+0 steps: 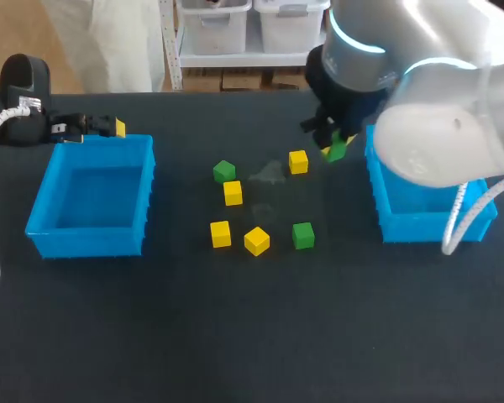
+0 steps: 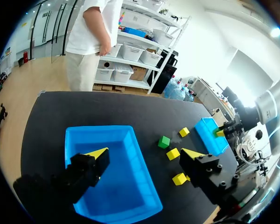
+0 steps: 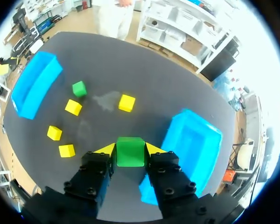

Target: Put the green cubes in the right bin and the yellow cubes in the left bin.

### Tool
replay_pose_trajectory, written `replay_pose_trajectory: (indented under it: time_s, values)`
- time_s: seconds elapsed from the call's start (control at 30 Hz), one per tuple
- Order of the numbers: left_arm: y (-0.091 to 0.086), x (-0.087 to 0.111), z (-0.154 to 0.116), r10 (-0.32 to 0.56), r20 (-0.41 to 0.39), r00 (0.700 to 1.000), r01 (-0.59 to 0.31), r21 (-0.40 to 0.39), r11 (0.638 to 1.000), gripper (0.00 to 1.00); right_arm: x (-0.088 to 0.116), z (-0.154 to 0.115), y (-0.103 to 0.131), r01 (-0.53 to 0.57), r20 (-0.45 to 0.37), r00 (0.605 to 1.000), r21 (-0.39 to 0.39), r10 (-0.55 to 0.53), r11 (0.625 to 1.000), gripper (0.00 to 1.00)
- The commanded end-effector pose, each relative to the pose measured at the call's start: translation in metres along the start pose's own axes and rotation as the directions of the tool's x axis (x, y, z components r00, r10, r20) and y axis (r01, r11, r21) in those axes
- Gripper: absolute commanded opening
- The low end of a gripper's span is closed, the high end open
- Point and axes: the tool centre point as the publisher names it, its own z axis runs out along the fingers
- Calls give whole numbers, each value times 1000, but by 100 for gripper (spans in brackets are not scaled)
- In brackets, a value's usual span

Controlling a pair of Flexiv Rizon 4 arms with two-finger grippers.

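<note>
Progress barely begun: your right gripper (image 3: pixel 130 148) pinches one small green cube (image 3: pixel 130 155) near the blue plastic right bin (image 3: pixel 196 140) (looks empty); left gripper (image 2: pixel 145 152) gapes; six loose cubes (image 1: pixel 233 193) left.

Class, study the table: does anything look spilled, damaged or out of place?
Only a pale smudge on the dark table, between a green cube and a yellow cube; it looks like a stain. Nothing else stands out.

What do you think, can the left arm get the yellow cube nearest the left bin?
Probably yes. The left arm sits behind the left bin, jaws open and empty. The yellow cube lies in the open past the bin, so only the bin needs clearing.
</note>
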Motion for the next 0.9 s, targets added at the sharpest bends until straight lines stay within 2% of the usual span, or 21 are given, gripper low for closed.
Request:
replay_pose_trajectory:
  time_s: [0.03, 0.47, 0.73, 0.9]
  values:
    - [0, 0, 0, 0, 0, 1000, 0, 0, 1000, 100, 15, -7, -14, -19, 28, 999, 4, 19, 1000, 0]
    - [0, 0, 0, 0, 0, 1000, 0, 0, 1000, 100, 44, -4, -62, -138, 33, 990, 33, 136, 990, 0]
    - [0, 0, 0, 0, 0, 1000, 0, 0, 1000, 100, 55, 10, -101, -210, 21, 978, 62, 209, 976, 0]
    - [0, 0, 0, 0, 0, 1000, 0, 0, 1000, 100, 60, 24, -113, -235, 1, 972, 68, 235, 970, 0]
